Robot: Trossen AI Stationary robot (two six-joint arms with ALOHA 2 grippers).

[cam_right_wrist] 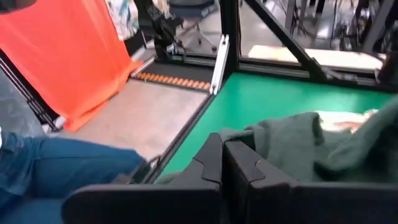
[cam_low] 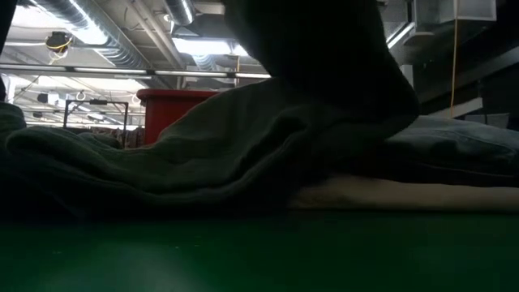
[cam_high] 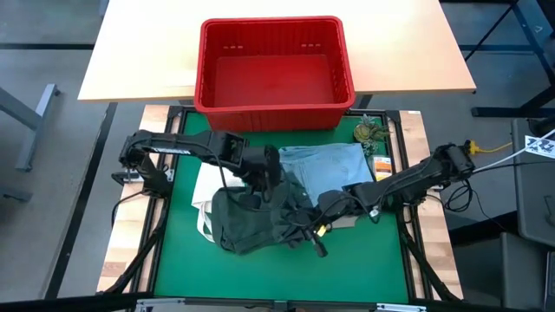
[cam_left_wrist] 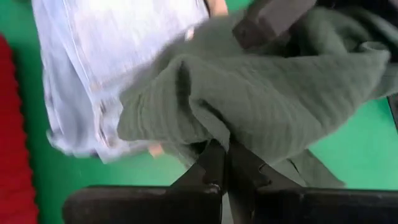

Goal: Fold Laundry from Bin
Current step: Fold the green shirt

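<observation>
High view: large rectangular red plastic bin (cam_high: 274,74) sits past the green bench (cam_high: 173,260); dark olive-green garment (cam_high: 251,221) lies mid-bench, overlapping light blue jeans (cam_high: 334,165).
Low view: olive garment heaped over a cream fabric layer (cam_low: 389,195).
Left wrist view: left gripper (cam_left_wrist: 222,163), fingers closed, pinching olive cloth.
Right wrist view: right gripper (cam_right_wrist: 224,155), fingers closed against olive cloth; whether it holds it, cannot tell.
</observation>
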